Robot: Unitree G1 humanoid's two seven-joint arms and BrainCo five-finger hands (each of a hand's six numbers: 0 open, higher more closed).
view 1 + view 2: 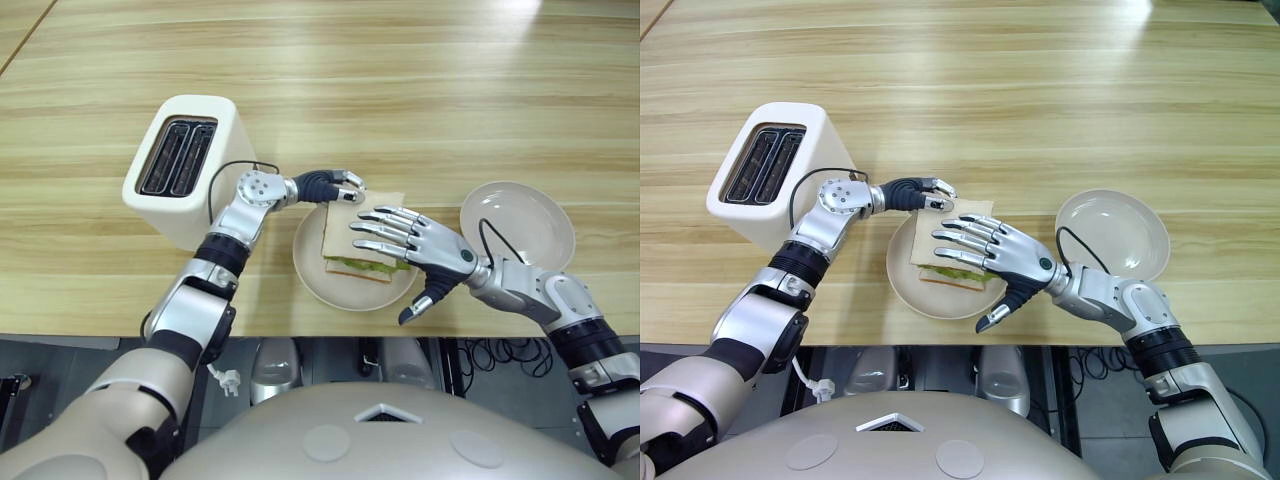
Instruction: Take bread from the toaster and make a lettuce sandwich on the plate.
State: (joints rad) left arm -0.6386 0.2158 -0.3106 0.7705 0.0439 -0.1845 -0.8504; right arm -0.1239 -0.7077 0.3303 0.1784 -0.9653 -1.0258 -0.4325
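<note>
Near the middle of the table's near edge sits the plate (318,287) with the sandwich (337,235) nearly stacked on it: bread on top, still held up at its far edge, lettuce (360,266) peeking out along the near side, another slice underneath. Both slots of the toaster (185,165) over on the left look empty to me, so the bread part seems done. I'd call this nearly finished, just the top slice left to lay down.

Left hand (335,185) is curled up at the far-left corner of the top slice and is pinching it there. Right hand (420,245) hovers flat over the sandwich, fingers spread, holding nothing.

Sandwich is pretty much square, so no real long axis; its edges sit slightly skewed to the table edge. A spare plate (520,225) sits to the right.
</note>
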